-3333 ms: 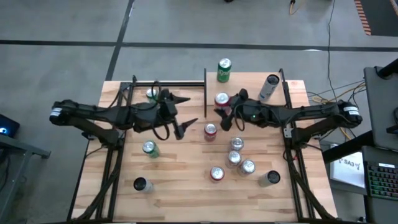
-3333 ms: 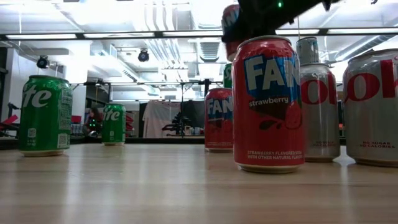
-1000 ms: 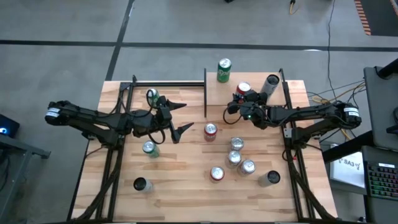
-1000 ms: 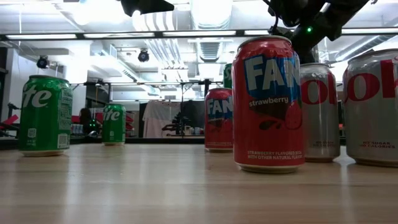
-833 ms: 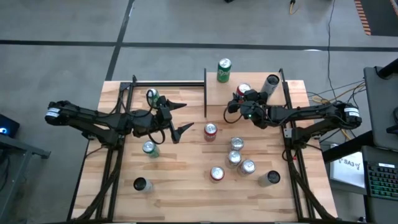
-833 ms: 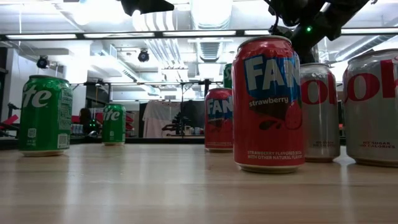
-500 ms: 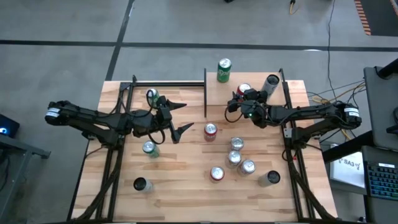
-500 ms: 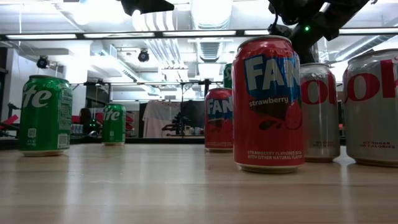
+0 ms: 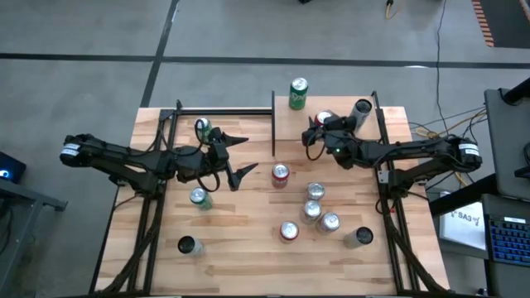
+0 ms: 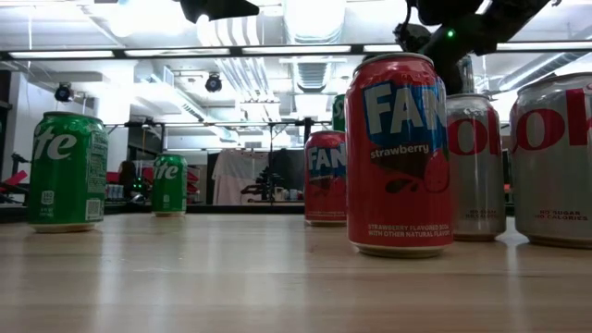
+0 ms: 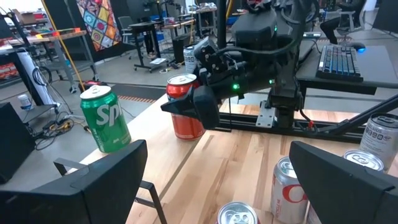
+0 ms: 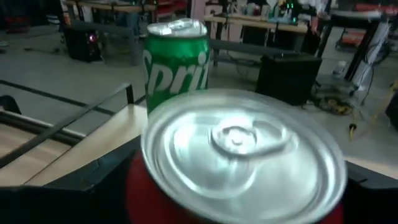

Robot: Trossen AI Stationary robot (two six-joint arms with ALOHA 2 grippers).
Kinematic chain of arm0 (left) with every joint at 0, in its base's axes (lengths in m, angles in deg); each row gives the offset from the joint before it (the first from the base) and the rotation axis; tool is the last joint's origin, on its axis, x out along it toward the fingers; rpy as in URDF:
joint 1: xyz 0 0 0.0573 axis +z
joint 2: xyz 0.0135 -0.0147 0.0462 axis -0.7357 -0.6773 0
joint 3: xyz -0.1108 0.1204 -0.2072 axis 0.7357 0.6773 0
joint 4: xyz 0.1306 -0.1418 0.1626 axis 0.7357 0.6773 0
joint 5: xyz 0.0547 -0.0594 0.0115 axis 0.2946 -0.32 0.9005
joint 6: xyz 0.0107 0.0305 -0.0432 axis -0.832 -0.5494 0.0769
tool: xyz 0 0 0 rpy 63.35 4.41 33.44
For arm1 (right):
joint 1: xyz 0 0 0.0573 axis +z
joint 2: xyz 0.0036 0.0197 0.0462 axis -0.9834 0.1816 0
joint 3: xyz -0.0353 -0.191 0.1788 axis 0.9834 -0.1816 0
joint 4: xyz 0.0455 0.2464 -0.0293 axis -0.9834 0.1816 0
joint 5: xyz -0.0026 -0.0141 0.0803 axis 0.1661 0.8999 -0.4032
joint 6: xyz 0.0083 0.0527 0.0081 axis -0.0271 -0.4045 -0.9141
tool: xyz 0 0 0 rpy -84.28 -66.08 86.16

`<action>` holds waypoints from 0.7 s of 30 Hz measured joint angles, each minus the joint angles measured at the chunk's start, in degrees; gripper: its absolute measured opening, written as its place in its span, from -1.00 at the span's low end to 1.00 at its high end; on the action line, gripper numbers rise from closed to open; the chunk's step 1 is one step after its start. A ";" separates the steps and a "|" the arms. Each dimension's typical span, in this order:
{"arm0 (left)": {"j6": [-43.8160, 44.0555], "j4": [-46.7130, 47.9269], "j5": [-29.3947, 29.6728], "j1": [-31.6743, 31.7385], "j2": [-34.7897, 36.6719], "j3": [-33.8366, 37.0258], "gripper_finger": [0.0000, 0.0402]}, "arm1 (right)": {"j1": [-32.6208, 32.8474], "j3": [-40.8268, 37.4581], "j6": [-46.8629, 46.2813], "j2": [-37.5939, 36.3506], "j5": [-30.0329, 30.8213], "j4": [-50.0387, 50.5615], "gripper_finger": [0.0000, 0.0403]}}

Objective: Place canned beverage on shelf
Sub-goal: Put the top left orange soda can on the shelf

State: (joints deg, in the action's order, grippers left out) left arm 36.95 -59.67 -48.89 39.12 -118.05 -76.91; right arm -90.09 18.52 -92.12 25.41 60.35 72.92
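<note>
Red can (image 9: 324,118) sits on the shelf (image 9: 286,124), at the shelf's right half, between the green can (image 9: 298,93) at the shelf's far edge and a silver can (image 9: 361,115) beside the right post. The right gripper (image 9: 320,126) is over it with its fingers closed on the can's sides; the left wrist view shows the can (image 11: 185,115) standing upright on the wood with the dark fingers (image 11: 198,107) clamped around it. Compared with a second ago, the can has stayed in place while the gripper has shifted slightly; over three seconds ago the can was held off the shelf, at the shelf's near edge. The right wrist view looks down on the can's lid (image 12: 239,149), with the green can (image 12: 176,59) just behind it.

The left gripper (image 9: 236,155) hangs left of the shelf, over the surface (image 9: 240,240), fingers spread wide and empty, unchanged from the earlier frames. Other cans on the surface have not shifted.
</note>
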 joint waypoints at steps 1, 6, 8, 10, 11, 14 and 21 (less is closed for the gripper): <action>0.01 -0.04 0.00 0.00 0.00 0.00 0.89 | 0.00 0.00 0.74 -0.13 0.03 -0.99 0.62; 0.00 -0.07 0.00 0.00 0.00 -0.07 0.89 | 0.00 0.00 5.69 -1.61 0.02 -5.03 0.62; 0.02 -0.11 0.00 0.00 0.00 -0.11 0.89 | 0.02 0.00 8.07 -2.77 0.02 -6.78 0.61; 0.02 -0.15 0.00 0.00 0.00 -0.13 0.89 | 0.09 0.00 10.33 -4.19 -0.01 -8.29 0.61; 0.04 -0.14 0.00 0.00 0.00 -0.13 0.89 | 0.13 0.00 11.24 -4.92 -0.03 -8.98 0.62; 1.29 -0.21 0.00 0.00 0.00 -0.13 0.89 | 0.16 0.00 13.91 -7.73 -2.31 -10.92 0.62; 2.46 -0.90 0.00 -0.02 -1.20 -0.13 0.89 | 0.70 0.23 15.78 -14.00 -28.14 -11.36 0.61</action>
State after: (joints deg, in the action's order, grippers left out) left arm 39.41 -60.58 -48.89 39.09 -119.24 -77.04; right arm -89.38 18.76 -76.34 11.40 32.21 61.56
